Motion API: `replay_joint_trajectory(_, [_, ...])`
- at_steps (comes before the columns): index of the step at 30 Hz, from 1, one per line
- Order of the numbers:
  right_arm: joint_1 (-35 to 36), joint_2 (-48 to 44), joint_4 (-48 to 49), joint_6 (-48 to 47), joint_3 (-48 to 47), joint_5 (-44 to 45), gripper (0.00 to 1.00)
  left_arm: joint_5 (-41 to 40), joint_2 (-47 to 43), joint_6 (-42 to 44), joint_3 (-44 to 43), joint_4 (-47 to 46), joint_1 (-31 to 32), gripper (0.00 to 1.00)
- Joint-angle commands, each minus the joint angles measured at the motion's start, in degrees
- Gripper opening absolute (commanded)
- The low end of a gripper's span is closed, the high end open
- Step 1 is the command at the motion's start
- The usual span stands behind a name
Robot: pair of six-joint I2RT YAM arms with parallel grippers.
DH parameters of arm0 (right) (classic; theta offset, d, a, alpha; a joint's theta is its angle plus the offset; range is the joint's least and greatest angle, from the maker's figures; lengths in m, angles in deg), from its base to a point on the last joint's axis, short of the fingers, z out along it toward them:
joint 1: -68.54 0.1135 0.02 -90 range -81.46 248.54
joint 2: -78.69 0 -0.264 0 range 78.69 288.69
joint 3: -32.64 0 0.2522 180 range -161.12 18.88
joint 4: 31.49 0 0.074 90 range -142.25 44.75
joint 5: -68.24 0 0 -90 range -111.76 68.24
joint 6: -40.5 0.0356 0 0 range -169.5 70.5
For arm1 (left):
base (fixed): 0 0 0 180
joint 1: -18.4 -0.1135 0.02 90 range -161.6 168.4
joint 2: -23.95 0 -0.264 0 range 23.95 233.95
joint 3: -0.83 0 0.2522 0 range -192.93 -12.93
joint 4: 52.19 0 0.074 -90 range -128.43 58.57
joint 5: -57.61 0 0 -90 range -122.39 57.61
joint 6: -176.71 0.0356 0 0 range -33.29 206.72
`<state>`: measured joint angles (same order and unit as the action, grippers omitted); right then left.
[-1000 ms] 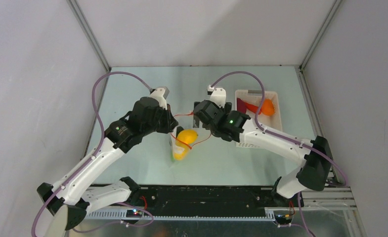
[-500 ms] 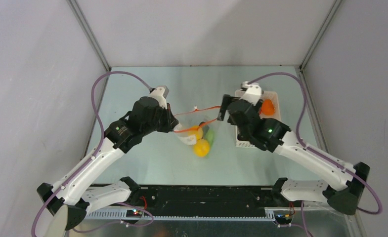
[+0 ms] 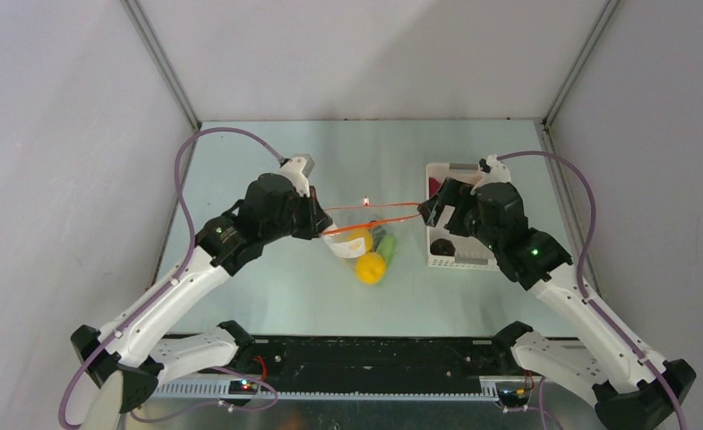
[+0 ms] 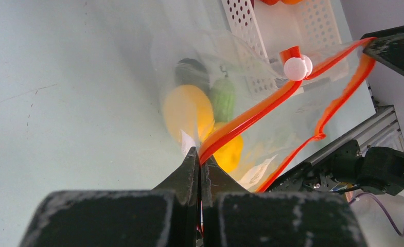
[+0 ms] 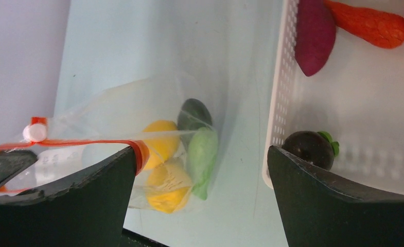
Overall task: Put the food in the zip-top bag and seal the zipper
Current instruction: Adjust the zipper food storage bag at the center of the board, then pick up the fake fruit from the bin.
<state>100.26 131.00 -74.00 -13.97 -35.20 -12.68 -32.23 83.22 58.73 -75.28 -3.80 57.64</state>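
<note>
Left pincer (image 4: 199,154): clamped on left end of zipper (image 4: 251,116), anchoring it.
Zipper: pulled taut, apparently not fully sealed.
Zip-top bag (image 5: 112,103): below strip, holding lemons (image 4: 187,110), green pieces (image 4: 223,98).
Right pincer (image 5: 202,152): spread wide, one finger touching zipper's right end.

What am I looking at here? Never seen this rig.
Two robot arms bolted to a table. One picture comes from a fixed camera above, the other two from a camera on each wrist. The left arm has its jaws shut on the orange zipper of a clear zip-top bag holding lemons and green pieces. The right arm has its jaws open, the zipper's far end against one of them. The white basket holds a purple piece and more.
</note>
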Motion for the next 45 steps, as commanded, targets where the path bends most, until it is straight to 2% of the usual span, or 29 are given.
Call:
replay_joint_trajectory(1, [-1.6,-2.4,3.9,-6.2,0.9,-4.6,0.98,-2.9,0.0,1.3,-0.2,2.2,-1.1,0.00])
replay_joint_trajectory(5, [-0.3,-2.4,9.1,-10.2,1.0,-15.9,0.98,-2.7,0.4,1.3,-0.2,2.1,-1.0,0.00])
replay_joint_trajectory(10, [1.2,-3.2,12.6,-13.4,1.0,-23.0,0.98,-2.7,0.7,1.2,-0.2,2.1,-1.0,0.00])
replay_joint_trajectory(12, [1.2,-3.8,12.2,-13.1,1.0,-21.9,0.99,-2.6,0.9,1.3,-0.2,2.3,-1.0,0.00])
replay_joint_trajectory(14, [0.8,-4.1,9.5,-10.8,1.1,-14.9,0.99,-2.3,1.0,1.3,-0.3,2.2,-1.0,0.00])
replay_joint_trajectory(16, [-0.7,-3.7,5.7,-6.7,1.0,-2.3,0.99,-2.2,1.0,1.3,-0.2,2.3,-1.1,0.00])
replay_joint_trajectory(19, [-5.9,-2.2,-3.1,-0.4,1.0,4.2,0.99,-2.3,0.9,1.3,-0.2,2.2,-1.0,0.00])
replay_joint_trajectory(22, [-10.6,1.4,-10.3,5.0,1.1,3.5,0.98,-2.2,0.9,1.2,-0.2,2.2,-1.1,0.00])
replay_joint_trajectory(26, [-13.6,7.6,-12.6,5.8,1.0,1.0,0.97,-2.2,0.9,1.2,-0.2,2.1,-1.1,0.00])
replay_joint_trajectory(35, [-16.4,21.1,-8.1,6.8,1.0,-0.6,0.86,-2.0,0.5,1.3,-0.2,2.3,-1.0,0.00])
replay_joint_trajectory(45, [-16.6,30.1,-3.5,6.9,2.1,-5.8,0.76,-2.1,0.5,1.3,-0.3,2.4,-1.0,0.00])
